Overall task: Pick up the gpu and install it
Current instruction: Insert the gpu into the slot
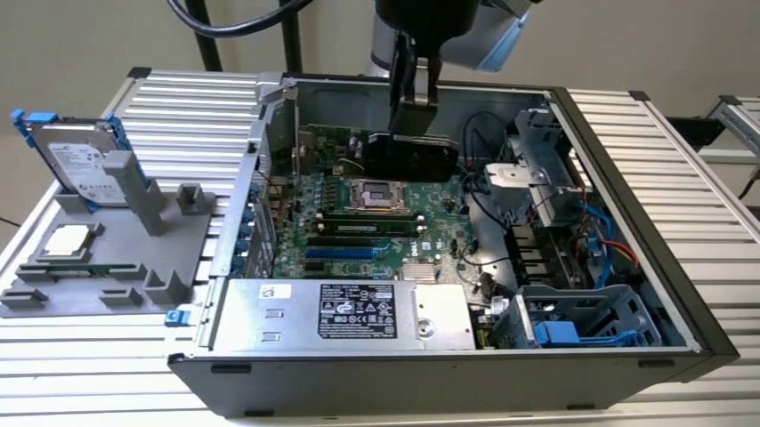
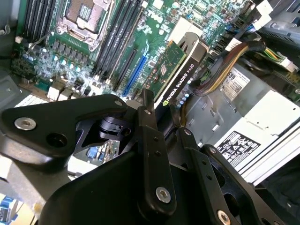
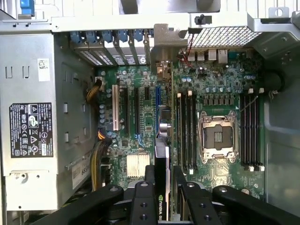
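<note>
**GPU held above the open case**

The gripper (image 1: pixel 412 111) is closed on the gpu (image 1: pixel 408 157), held edge-down over the motherboard (image 1: pixel 356 222) inside the case (image 1: pixel 618 213). Its fingers (image 3: pixel 186 199) leave the card's upper edge showing in both wrist views. The case lies on a ribbed metal table (image 1: pixel 665 133); a hard drive (image 1: pixel 81 165) rests in a grey fixture beside it.

Black pincer (image 2: pixel 161 123) with silver screws, on a silver, blue-capped arm (image 1: pixel 493 31) trailing black cables.
</note>
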Available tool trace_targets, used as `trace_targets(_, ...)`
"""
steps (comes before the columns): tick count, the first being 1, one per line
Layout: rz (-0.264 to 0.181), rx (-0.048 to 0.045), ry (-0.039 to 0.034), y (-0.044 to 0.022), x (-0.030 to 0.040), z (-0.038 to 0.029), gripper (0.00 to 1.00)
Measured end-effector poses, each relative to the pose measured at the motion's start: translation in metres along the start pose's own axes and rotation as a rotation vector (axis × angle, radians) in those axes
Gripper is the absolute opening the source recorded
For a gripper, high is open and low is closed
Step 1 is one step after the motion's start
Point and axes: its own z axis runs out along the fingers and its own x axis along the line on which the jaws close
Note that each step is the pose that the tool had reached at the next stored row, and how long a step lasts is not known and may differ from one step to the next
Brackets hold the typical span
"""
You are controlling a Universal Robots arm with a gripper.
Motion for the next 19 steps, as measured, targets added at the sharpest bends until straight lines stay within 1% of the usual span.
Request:
trace_targets(2,0.0,-0.0001,0.0007,0.0,0.0001,0.0014,0.0)
trace_targets(11,0.0,0.0,0.0025,-0.0005,0.0,0.0123,0.0)
trace_targets(16,-0.001,0.0,0.0027,-0.0006,0.0,0.0156,0.0)
trace_targets(19,-0.013,0.0001,0.0031,-0.0007,0.0,0.0173,0.0)
